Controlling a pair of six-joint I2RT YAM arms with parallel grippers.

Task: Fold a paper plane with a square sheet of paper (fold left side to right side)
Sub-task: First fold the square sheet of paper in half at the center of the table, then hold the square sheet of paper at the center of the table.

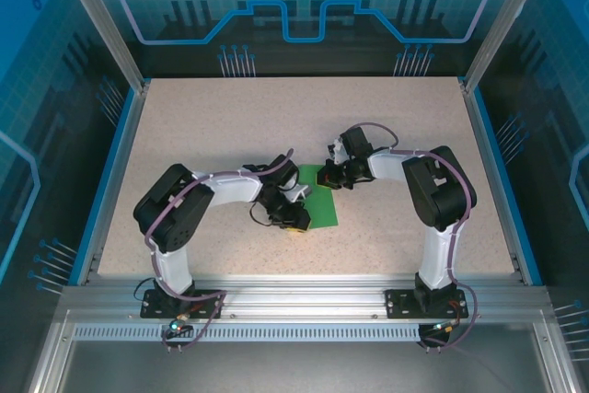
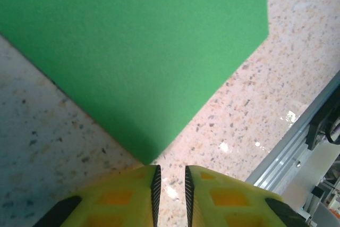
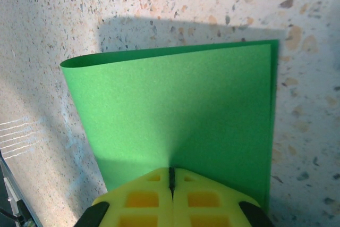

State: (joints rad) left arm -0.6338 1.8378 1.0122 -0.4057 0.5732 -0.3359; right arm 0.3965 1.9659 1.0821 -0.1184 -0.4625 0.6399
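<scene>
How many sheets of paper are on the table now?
1. The paper lies midway across the table, folded over, pressed down by the closed right pincer. Another sheet underneath would be hidden.

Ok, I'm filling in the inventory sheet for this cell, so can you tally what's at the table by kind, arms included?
Green paper sheet: 1
Robot arms: 2, the left arm and the right arm
Total: 3
</scene>
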